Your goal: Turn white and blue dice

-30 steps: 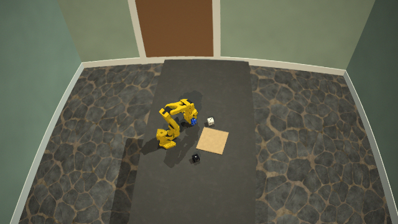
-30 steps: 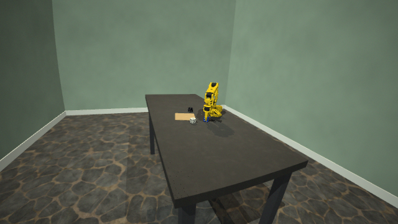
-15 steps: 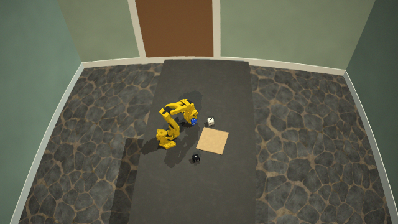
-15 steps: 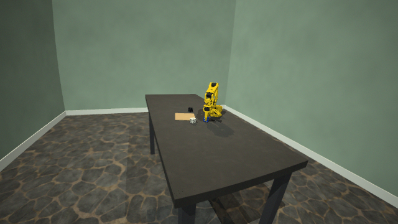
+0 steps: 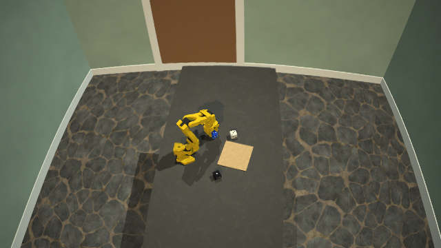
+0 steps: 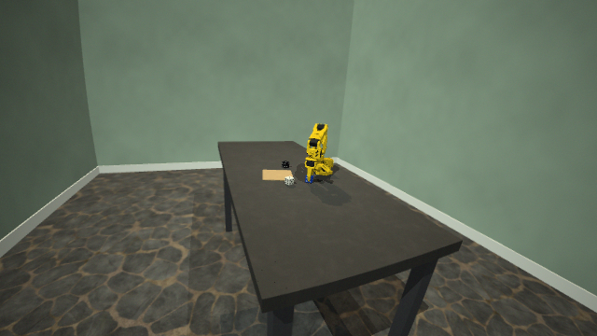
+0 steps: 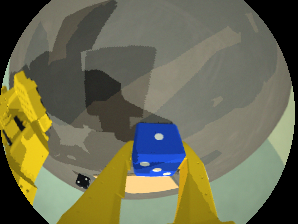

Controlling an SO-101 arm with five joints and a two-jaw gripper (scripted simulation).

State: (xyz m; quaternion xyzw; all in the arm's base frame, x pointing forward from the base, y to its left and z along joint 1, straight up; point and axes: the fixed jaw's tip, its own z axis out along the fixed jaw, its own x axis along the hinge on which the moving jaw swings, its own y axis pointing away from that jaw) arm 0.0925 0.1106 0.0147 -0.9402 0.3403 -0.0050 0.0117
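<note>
"Where is the blue die (image 5: 214, 134) (image 7: 158, 148)?" asks the first.

"Off the mat (image 5: 236, 156) (image 6: 276, 175) (image 7: 150, 184), on its robot side, toward the door (image 5: 198, 31)," says the second. "The gripper (image 5: 214, 133) (image 6: 309, 176) (image 7: 158, 151) is pinching it between both fingers; a face with one dot is turned to the wrist camera. Whether it touches the table (image 5: 220, 213) (image 6: 326, 247) (image 7: 200, 80), nobody can tell."

"And the white die (image 5: 233, 134) (image 6: 289, 180)?"

"Just beside the mat's door-side edge, on the table. It is not on the mat either."

"The black one?"

"The black die (image 5: 216, 175) (image 6: 285, 164) (image 7: 82, 180) sits near the mat's corner, on the side away from the door. Its top number is too small to read."

"Does any die lie on another?"

"No, all three are apart, and the mat lies flat."
</note>
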